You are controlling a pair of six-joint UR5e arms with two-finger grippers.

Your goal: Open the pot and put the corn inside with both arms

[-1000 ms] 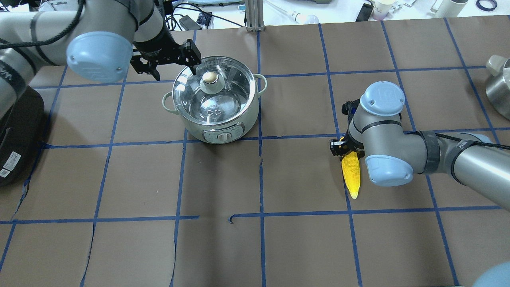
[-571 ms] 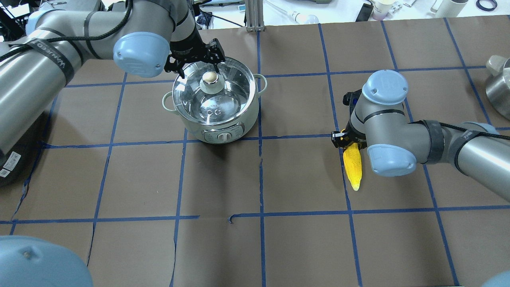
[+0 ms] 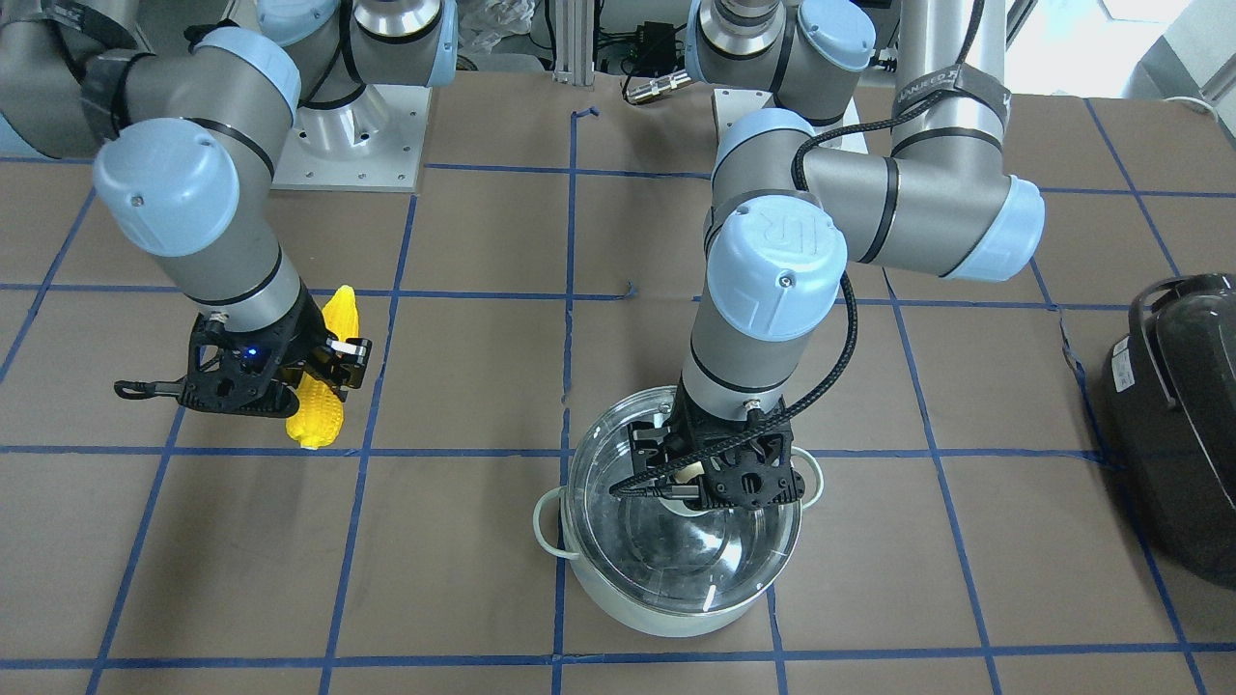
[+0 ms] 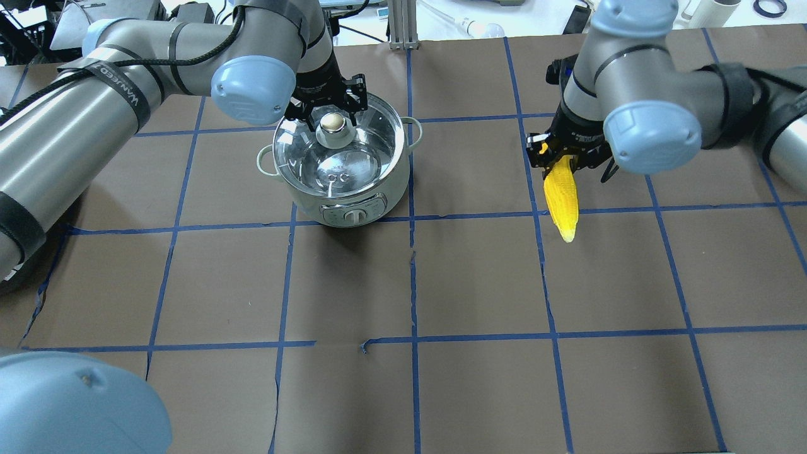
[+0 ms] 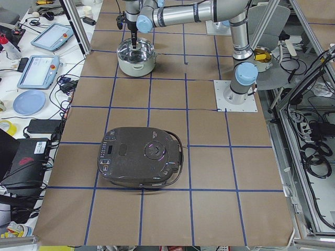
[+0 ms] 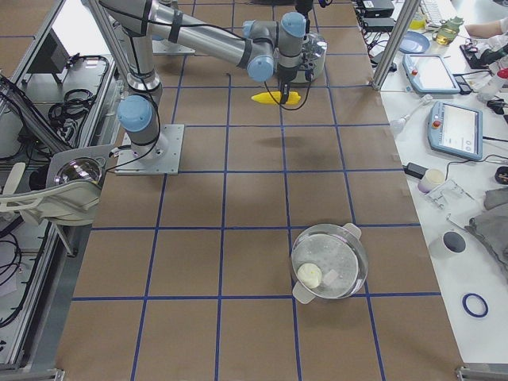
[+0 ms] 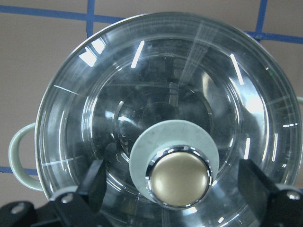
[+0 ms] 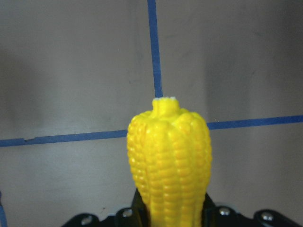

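Observation:
The mint-green pot (image 4: 372, 189) stands left of centre with its glass lid (image 7: 113, 94) on. My left gripper (image 4: 331, 106) is open right over the lid; its fingers (image 7: 94, 182) straddle the pale knob (image 7: 179, 177) without closing on it. It also shows in the front view (image 3: 705, 480). My right gripper (image 4: 561, 153) is shut on the thick end of the yellow corn (image 4: 562, 195) and holds it in the air right of the pot, tapered tip pointing towards the robot. The corn also shows in the front view (image 3: 323, 401) and the right wrist view (image 8: 168, 161).
A large black appliance (image 3: 1173, 425) sits at the table's end on my left side, also seen in the left view (image 5: 141, 157). A second steel pot without a lid (image 6: 329, 262) stands at the end on my right. Blue tape lines grid the brown table.
My left gripper has moved right, from beside the pot's far rim to over the lid knob. My right gripper has lifted the corn and carried it away from the robot.

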